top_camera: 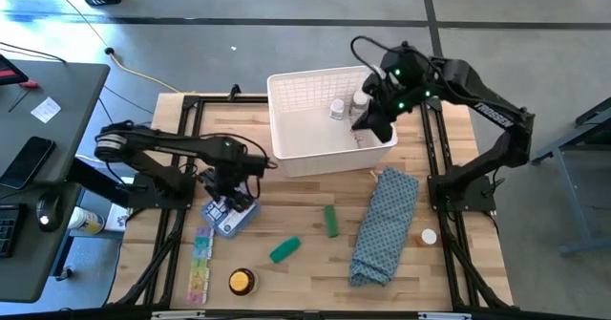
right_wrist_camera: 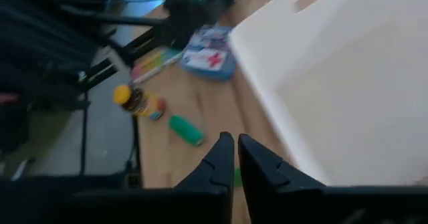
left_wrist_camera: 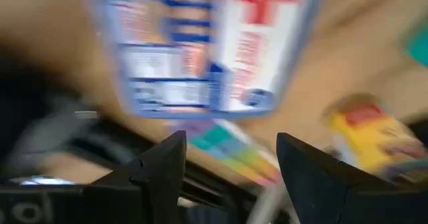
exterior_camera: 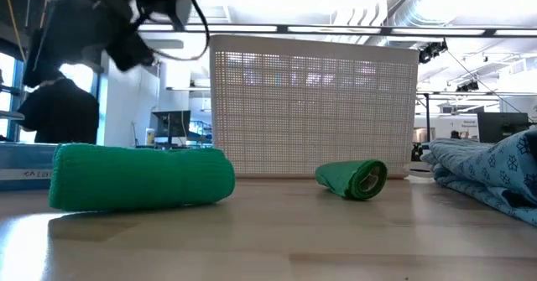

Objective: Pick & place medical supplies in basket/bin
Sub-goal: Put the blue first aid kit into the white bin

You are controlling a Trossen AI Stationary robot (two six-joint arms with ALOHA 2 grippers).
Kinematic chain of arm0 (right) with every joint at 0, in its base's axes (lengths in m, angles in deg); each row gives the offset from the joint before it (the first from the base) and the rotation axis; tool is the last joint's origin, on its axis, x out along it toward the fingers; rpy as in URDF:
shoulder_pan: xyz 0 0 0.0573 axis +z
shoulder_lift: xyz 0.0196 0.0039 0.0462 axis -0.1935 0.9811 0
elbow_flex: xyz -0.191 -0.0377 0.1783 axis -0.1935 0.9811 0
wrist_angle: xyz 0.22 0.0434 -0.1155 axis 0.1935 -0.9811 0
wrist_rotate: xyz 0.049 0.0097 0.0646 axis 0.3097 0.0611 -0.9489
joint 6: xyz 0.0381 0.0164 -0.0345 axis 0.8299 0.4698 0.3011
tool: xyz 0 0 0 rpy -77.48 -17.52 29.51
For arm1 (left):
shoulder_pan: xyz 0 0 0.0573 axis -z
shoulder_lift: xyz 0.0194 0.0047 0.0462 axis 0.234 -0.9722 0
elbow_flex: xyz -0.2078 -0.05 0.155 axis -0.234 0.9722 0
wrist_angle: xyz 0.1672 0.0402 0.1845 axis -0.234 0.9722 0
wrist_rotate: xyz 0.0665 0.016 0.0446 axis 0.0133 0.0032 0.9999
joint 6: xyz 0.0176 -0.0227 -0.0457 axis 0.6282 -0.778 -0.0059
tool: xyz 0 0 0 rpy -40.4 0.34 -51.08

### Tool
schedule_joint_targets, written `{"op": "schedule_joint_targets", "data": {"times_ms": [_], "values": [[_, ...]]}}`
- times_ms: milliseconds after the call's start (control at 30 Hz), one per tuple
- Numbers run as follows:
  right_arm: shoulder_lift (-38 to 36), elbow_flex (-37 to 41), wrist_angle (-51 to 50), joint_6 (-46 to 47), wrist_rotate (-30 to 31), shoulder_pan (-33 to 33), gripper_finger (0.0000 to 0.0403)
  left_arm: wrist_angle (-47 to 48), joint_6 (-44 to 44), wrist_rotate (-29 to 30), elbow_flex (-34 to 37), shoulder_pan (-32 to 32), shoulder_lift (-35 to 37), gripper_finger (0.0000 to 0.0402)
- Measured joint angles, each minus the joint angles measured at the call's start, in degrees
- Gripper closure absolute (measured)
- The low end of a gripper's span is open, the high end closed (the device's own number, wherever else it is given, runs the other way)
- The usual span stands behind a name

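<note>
Green roll [exterior_camera: 141, 176], basket [exterior_camera: 312, 113] behind

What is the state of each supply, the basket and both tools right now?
White lattice plastic basket: upright, holds two white-capped bottles.
Blue-white red-cross pack: on table, under left tool.
Left tool: open, empty.
Right tool: shut, empty, over basket.
Two green tubes: lying on table.
Rainbow pill organiser strip: flat on table.
Round yellow tin: on table.

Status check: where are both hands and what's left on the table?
Left hand open over red-cross pack. Right hand shut, empty, over basket; two bottles inside. Green tubes, yellow tin, pill organiser remain on table. Cloth clear of path.
</note>
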Motion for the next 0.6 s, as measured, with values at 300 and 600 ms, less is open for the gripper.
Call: {"op": "schedule_joint_targets", "data": {"times_ms": [300, 600], "values": [[0.5, 0.0, 10.0, 13.1, 13.2, 16.3, 0.0320, 3.2, -5.7, 13.2, 6.5, -1.4, 5.8, 0.0136], [8.2, 0.0, 21.5, 28.1, 19.0, 23.4, 0.0255, -14.5, -2.0, 5.7, 22.6, -5.1, 7.1, 0.0136]]}}
